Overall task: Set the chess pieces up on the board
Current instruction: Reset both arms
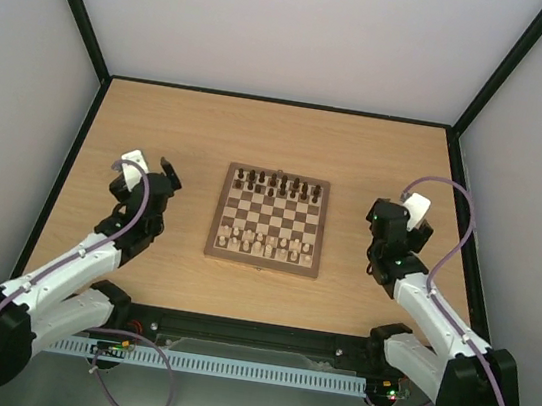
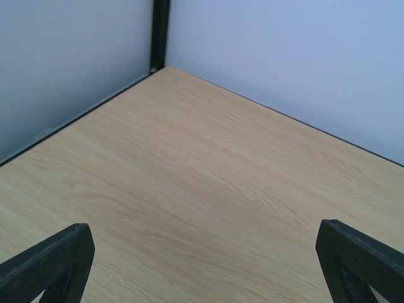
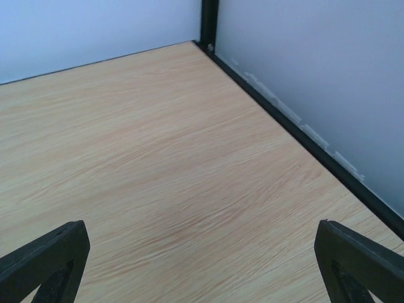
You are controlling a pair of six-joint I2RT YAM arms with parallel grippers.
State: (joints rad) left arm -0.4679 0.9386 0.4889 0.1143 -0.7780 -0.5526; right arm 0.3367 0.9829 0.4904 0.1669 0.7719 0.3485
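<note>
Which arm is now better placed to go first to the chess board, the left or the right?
Right, but only slightly. The right pincer and the left pincer are both open and empty, one on each side of the board. From above, the right one stands a little nearer the board.

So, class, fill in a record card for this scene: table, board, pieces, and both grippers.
Table: pale wood
Board: mid-table, between the arms
Dark pieces: on the board's far rows
Pale pieces: on the board's near rows
Left gripper: open, empty, left of board
Right gripper: open, empty, right of board
</note>
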